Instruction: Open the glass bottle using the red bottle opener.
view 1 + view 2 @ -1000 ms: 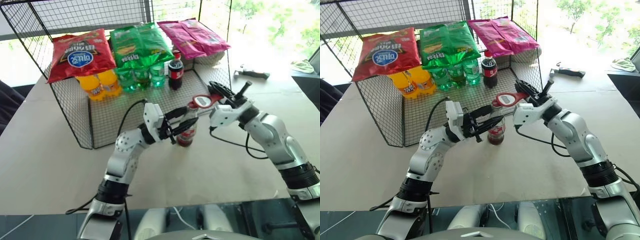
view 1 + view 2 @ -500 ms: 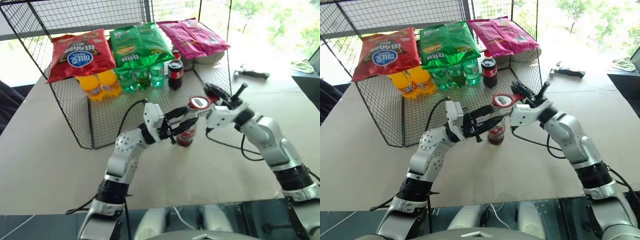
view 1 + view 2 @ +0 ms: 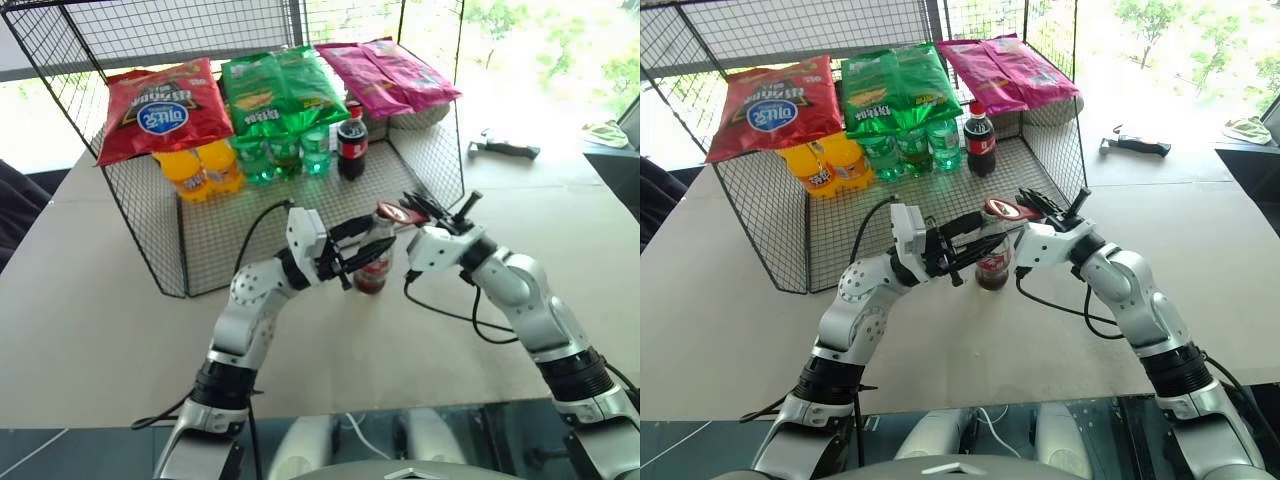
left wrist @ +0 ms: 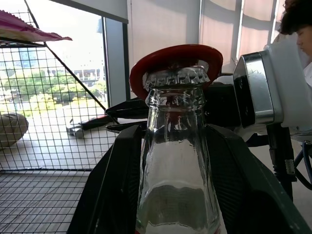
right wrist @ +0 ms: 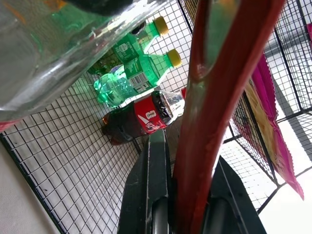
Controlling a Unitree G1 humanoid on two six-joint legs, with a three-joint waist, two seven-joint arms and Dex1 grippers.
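The bottle (image 3: pixel 375 255) stands on the table (image 3: pixel 90 300) in front of the wire rack (image 3: pixel 150 230), clamped at the neck by the left gripper (image 3: pixel 352 252). The right gripper (image 3: pixel 425 212) is closed on the opener (image 4: pixel 168 56), whose ring sits at the crown cap (image 4: pixel 175 77). To pry well, hook the ring's silvery lip fully under the cap edge first. Then lever the handle upward steadily. Keep the bottle braced upright.

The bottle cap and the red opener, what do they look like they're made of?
The bottle cap looks like silvery metal: crimped, shiny edge. The red bottle opener has a smooth, glossy red surface, maybe plastic or coated metal; I cannot tell which. The glass bottle is clear glass.
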